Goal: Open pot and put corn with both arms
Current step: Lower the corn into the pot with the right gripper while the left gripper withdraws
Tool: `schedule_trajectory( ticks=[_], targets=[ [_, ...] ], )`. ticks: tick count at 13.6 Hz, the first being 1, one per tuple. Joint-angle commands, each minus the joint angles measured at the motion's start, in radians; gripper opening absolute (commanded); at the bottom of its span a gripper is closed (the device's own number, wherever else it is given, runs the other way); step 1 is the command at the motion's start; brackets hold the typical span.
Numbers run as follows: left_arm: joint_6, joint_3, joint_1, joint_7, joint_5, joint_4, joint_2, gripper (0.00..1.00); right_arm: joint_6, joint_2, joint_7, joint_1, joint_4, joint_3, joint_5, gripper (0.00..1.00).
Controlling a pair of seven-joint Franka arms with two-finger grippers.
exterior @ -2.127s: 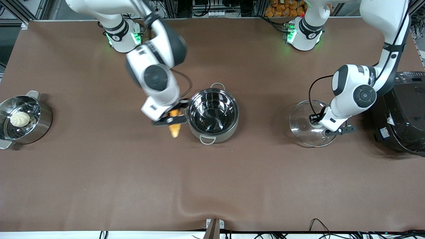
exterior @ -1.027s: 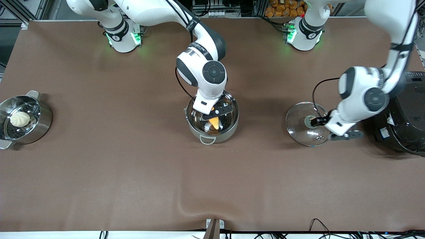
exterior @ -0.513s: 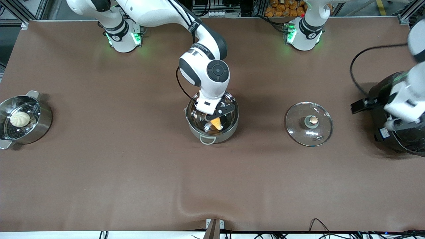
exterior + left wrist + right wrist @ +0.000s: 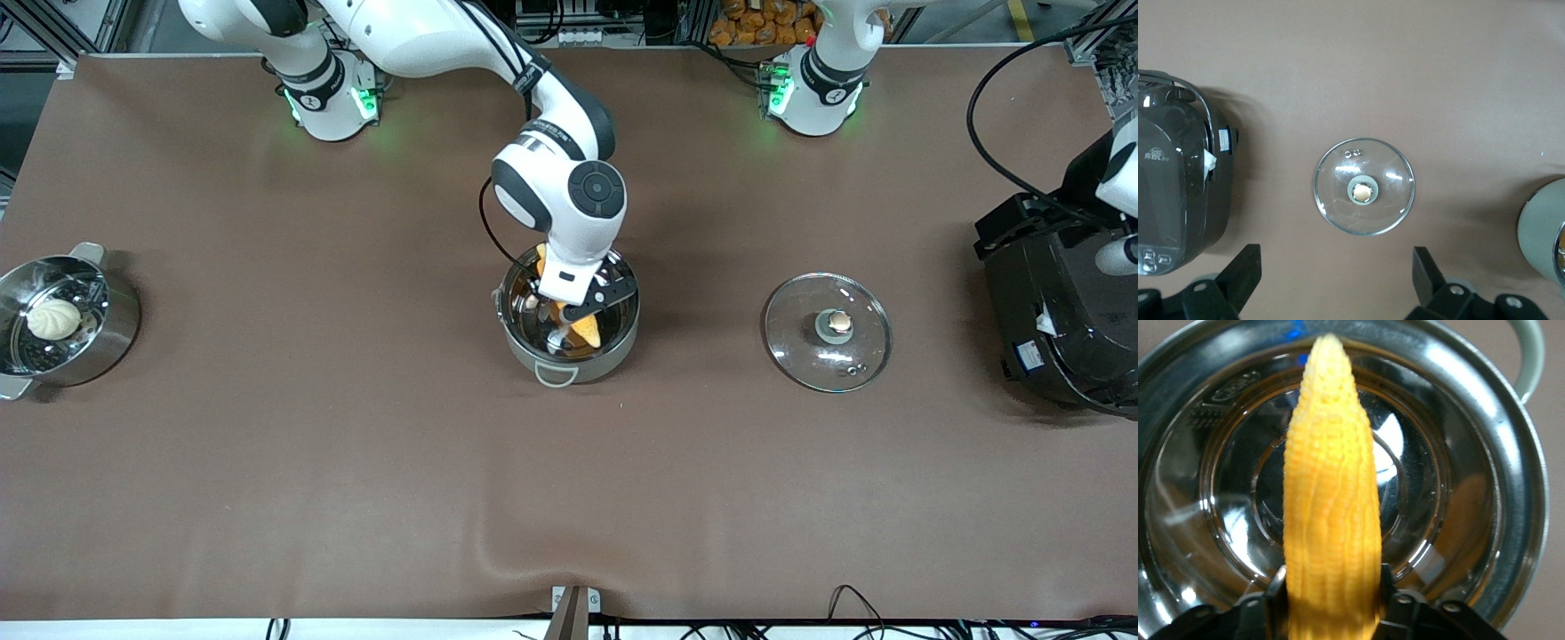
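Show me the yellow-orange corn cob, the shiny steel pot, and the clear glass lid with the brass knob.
yellow-orange corn cob [image 4: 1330,520], right wrist view, middle of the kernelled body.
shiny stainless-steel pot [image 4: 569,363], front view, outer wall above the loop handle nearer the camera.
clear glass lid with brass knob [image 4: 1365,192], left wrist view, on the knob.
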Motion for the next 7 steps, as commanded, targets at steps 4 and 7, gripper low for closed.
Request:
schedule_trajectory(
  ticks=[4,7],
  targets=[
    [0.074,0.021,-0.005,0.028,-0.021,-0.106,-0.052,1.0,-0.015,-0.014,0.132,-0.003,0.032,-0.013,-0.005,1.0],
    [0.103,0.063,-0.043,0.028,-0.021,-0.15,-0.076,1.0,-0.091,-0.073,0.128,-0.096,0.034,-0.011,0.037,1.0]
  ],
)
